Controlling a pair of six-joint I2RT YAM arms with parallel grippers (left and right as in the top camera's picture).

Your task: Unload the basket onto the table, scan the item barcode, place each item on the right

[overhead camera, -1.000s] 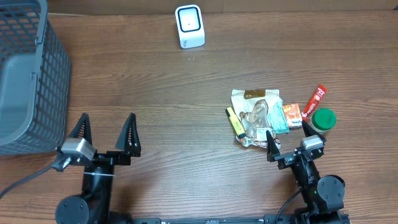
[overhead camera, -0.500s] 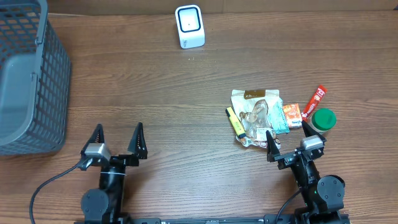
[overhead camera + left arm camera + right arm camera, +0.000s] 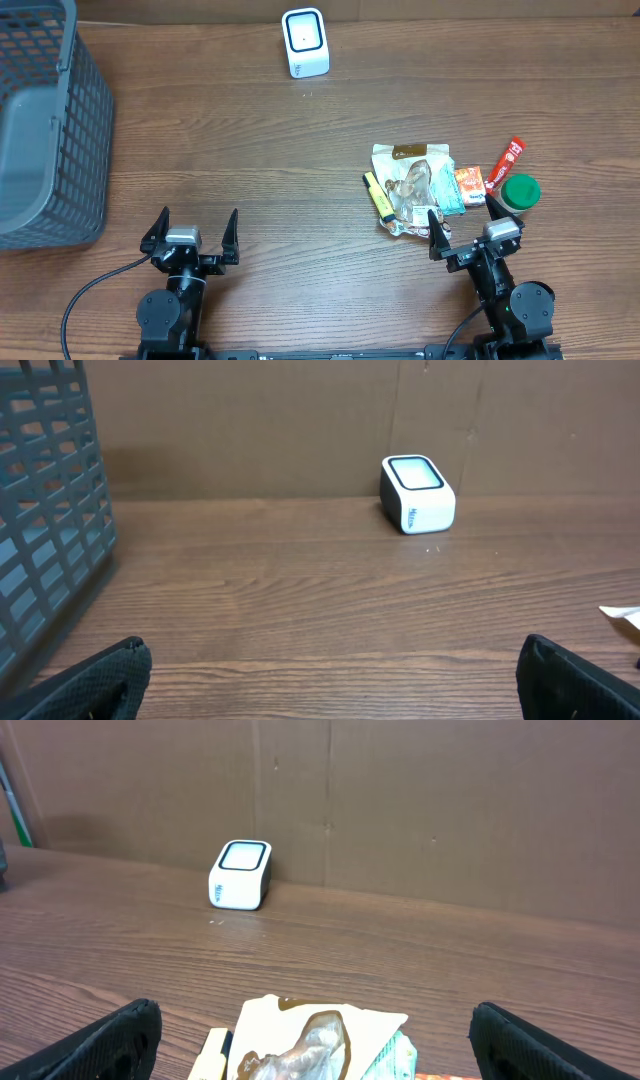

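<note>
Left of the scanner (image 3: pixel 305 42), the basket (image 3: pixel 88 120) is cut by the frame edge. Right of the scanner, the snack packets (image 3: pixel 415 182) carry print too small to read.

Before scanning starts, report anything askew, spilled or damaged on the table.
Nothing looks spilled or damaged. Only the right side is untidy: a crumpled snack bag bunched against the yellow highlighter and orange packet. The scanner stands upright.
</note>
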